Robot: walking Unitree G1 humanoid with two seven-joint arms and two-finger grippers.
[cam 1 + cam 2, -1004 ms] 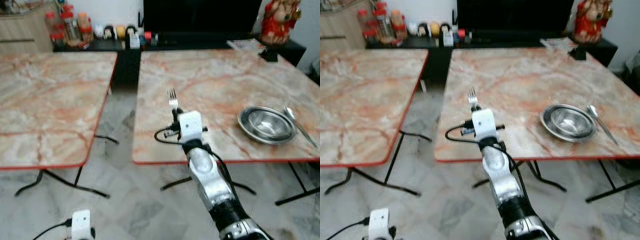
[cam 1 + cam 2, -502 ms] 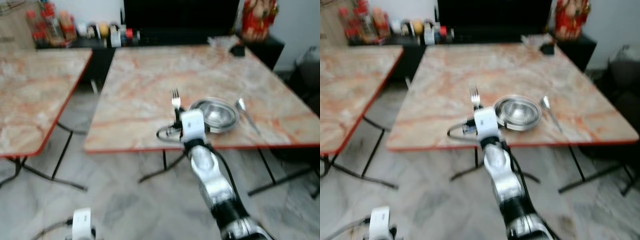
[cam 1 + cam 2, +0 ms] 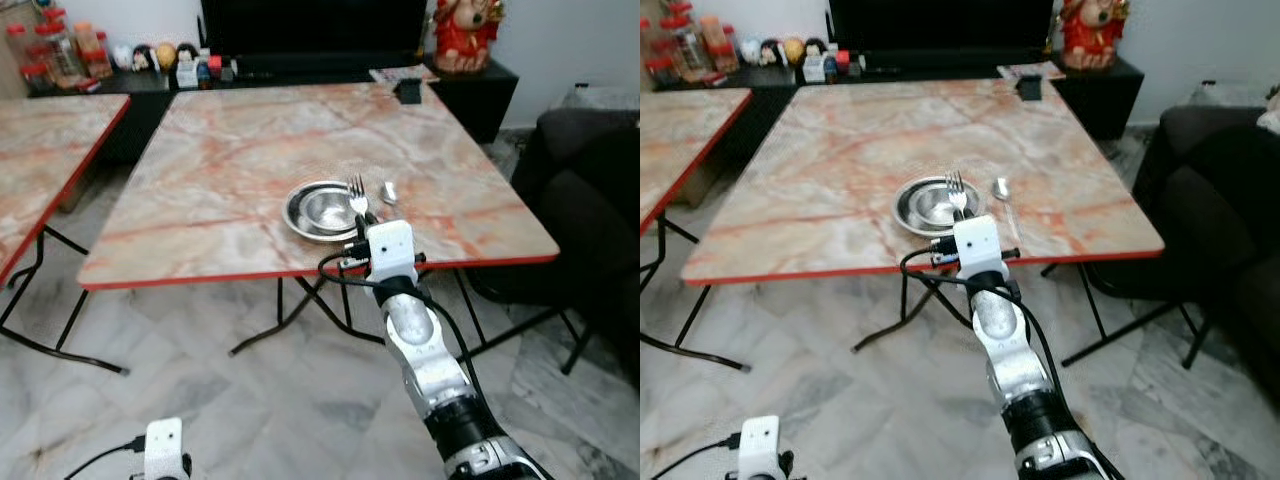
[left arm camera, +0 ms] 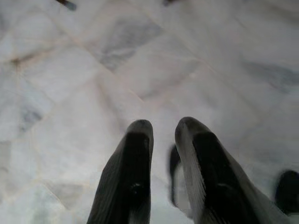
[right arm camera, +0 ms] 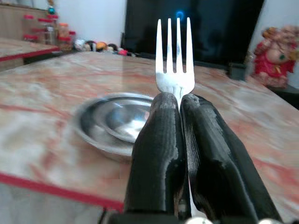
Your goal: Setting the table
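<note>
My right gripper (image 5: 180, 99) is shut on a silver fork (image 5: 175, 56), which it holds about level, with the tines pointing forward. In the left eye view the fork (image 3: 355, 192) is at the front edge of a marble table with a red rim (image 3: 230, 150), just before a steel bowl (image 3: 320, 210). A spoon (image 3: 388, 190) lies on the table right of the bowl. My left gripper (image 4: 163, 127) hangs low over the floor with a narrow gap between its fingers and nothing in them.
A second marble table (image 3: 40, 140) stands to the left. Behind the tables is a black cabinet with bottles (image 3: 60, 55) and a red figurine (image 3: 462, 30). A small black object (image 3: 407, 92) lies at the table's far side. A dark sofa (image 3: 590, 200) stands on the right.
The whole view has swung right, so the table with the bowl now lies straight ahead. The right gripper still holds the fork, which is now in front of the bowl.
</note>
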